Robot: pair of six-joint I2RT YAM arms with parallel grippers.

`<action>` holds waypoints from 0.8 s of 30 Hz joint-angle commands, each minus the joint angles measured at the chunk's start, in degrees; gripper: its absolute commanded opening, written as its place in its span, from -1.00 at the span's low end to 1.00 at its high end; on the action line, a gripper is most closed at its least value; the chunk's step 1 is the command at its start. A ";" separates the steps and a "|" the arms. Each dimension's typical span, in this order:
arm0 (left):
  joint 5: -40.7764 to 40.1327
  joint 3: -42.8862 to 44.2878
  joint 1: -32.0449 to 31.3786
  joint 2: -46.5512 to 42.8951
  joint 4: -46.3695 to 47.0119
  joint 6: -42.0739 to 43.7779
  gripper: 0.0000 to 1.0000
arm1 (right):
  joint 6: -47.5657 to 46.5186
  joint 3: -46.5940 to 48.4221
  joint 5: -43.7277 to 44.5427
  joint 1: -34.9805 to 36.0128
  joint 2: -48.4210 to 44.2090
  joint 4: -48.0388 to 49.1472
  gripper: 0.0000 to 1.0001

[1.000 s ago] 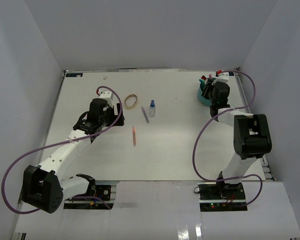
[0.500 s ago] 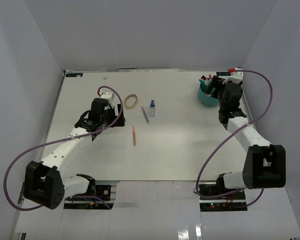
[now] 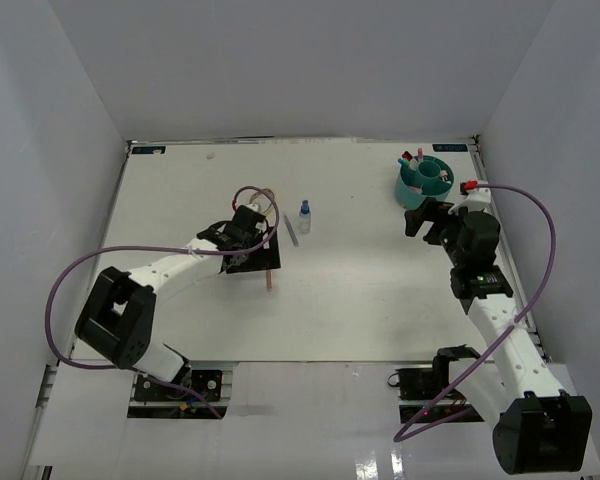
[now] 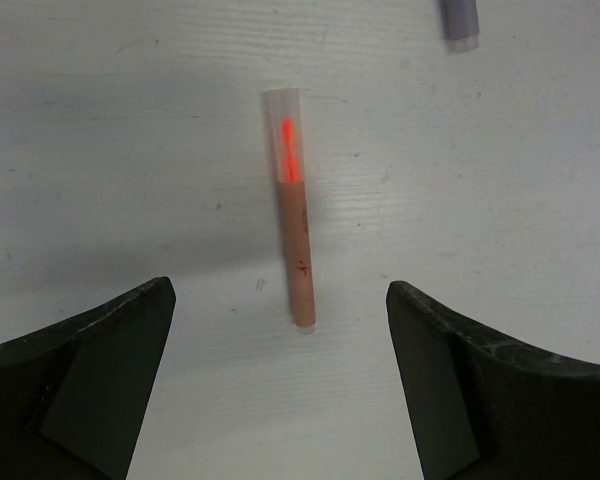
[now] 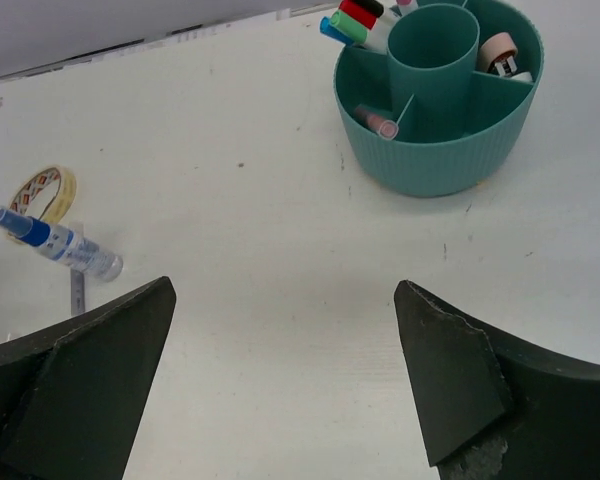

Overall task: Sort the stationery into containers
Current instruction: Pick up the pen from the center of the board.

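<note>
A red pen (image 4: 295, 240) lies on the white table just ahead of my left gripper (image 4: 280, 400), which is open and empty; from above, the left gripper (image 3: 257, 257) hovers beside the red pen (image 3: 269, 277). The teal organiser (image 5: 440, 160) holds several capped pens (image 5: 360, 20) and a pink-capped pen (image 5: 380, 122). My right gripper (image 5: 285, 390) is open and empty, a short way in front of the organiser (image 3: 408, 192). From above, the right gripper (image 3: 425, 217) sits just below it. A blue-capped bottle (image 5: 60, 245) and a tan loop (image 5: 42, 190) lie at the left.
A purple pen (image 3: 291, 233) lies beside the bottle (image 3: 303, 217), its tip (image 4: 460, 20) at the top of the left wrist view. The left arm's cable crosses the loop (image 3: 265, 203). White walls enclose the table on three sides.
My left arm has swung right, from beside the loop to over the red pen. My right gripper has drawn back from the organiser toward the near side and opened.
</note>
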 commanded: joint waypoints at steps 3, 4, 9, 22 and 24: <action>-8.95 3.31 -4.43 3.90 -3.05 -8.32 0.96 | 2.44 -2.83 -3.26 0.02 -5.03 -0.86 0.90; -9.83 3.75 -5.39 5.30 -3.58 -8.94 0.96 | 2.44 -3.27 -2.22 0.71 -5.29 -0.77 0.89; -14.75 5.68 -8.21 9.17 -6.12 -11.31 0.96 | 2.62 -4.15 1.73 3.00 -6.79 -0.95 0.80; -18.53 7.36 -9.88 14.54 -8.24 -12.99 0.48 | 1.39 -4.77 5.79 6.08 -8.72 -1.30 0.80; -18.89 7.45 -9.89 15.24 -8.24 -12.99 0.32 | 1.30 -4.77 5.96 6.26 -8.81 -1.30 0.80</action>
